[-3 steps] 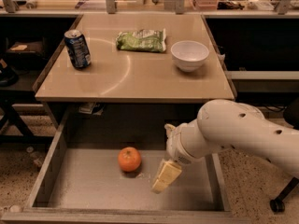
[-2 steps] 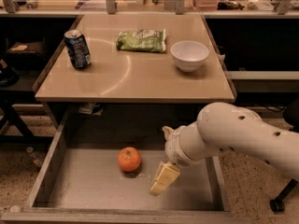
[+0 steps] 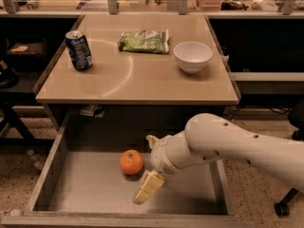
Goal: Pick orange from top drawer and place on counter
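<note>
Camera view has the gripper [image 3: 147, 189] down inside the top drawer [image 3: 90, 194], just beside the orange [image 3: 131, 162], to the fruit's right and a little nearer the drawer's front rim; it stands wide open, and nothing shows in its hold. From there the white arm [image 3: 237, 146] runs away from the orange to the right and is cut off at the picture's edge. The orange sits on the drawer's grey bottom, about midway across. Beyond and above the orange lies the counter [image 3: 142, 82], carrying a soda can [image 3: 79, 50] to the left, a green bag [image 3: 143, 41] straight beyond and a white bowl [image 3: 193, 56] to the right

By my judgement the step in hand is the approach to the grasp; nothing is picked yet. The next move calls for setting the gripper squarely around the orange, since a round fruit rolls at a side nudge, then lifting past the counter's front edge to a bare patch

The arm hides the drawer floor right of the orange; whether the gripper touches the orange is hard to make out
</note>
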{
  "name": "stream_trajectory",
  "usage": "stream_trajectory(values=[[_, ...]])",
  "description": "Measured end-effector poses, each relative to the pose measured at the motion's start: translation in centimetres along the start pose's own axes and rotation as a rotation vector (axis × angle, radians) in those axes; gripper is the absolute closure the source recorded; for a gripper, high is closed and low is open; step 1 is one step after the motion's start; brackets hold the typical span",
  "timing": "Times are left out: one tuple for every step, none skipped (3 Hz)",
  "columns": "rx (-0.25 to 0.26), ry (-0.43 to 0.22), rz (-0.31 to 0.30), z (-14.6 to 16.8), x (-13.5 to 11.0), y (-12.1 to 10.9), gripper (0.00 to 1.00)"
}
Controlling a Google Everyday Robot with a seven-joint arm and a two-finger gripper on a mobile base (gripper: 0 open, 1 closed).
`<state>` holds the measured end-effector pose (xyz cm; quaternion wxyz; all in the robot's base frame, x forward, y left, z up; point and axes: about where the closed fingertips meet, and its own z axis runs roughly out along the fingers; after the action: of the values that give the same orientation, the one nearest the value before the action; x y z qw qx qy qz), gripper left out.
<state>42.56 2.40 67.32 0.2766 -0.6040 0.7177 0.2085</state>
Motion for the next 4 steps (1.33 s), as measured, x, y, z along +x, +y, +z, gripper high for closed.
stream_trajectory(values=[[-0.027, -0.034, -0.018, 1.8, -1.1, 0.0, 0.00], [-0.028, -0.035, -0.017, 1.8, -1.1, 0.0, 0.00], [-0.018, -0.052, -0.016, 3.1, -1.0, -0.5, 0.00], [0.007, -0.059, -0.020, 4.6, -1.0, -1.9, 0.00]])
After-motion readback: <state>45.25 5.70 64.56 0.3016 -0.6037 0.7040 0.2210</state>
